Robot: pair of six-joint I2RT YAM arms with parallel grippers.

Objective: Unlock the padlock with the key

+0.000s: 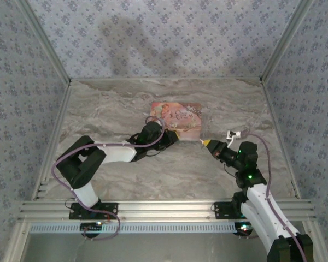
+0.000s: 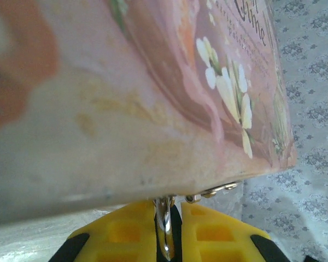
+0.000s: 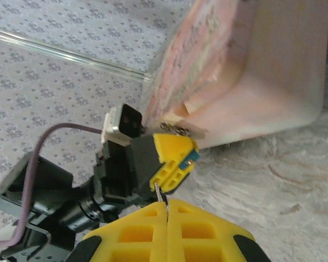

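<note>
right gripper (image 3: 167, 206): yellow fingers pressed together at the bottom of the right wrist view, no gap between them, a thin metal sliver pinched at the tips.
key (image 3: 159, 192): small pale sliver sticking out from the right fingertips and pointing up at the left gripper, well short of it.
left gripper (image 3: 179, 161): yellow fingers nearly together, clamped on the padlock, held at the middle of the near edge of the box.
padlock (image 3: 192, 157): tiny blue-teal bit showing at the edge of the left fingers, just under the box latch; most of it is hidden.
left wrist view: a shiny metal piece (image 2: 165, 229) stands between the yellow fingers (image 2: 126, 234); which part it is cannot be told.
latch (image 3: 180, 130): small metal fitting on the lower edge of the box, right above the left fingers.
box (image 3: 273, 82): pink, illustrated with flowers, lying on the table past both grippers.
table (image 3: 273, 207): grey marbled surface.
walls (image 3: 54, 82): pale blue patterned paper around the table.
</note>
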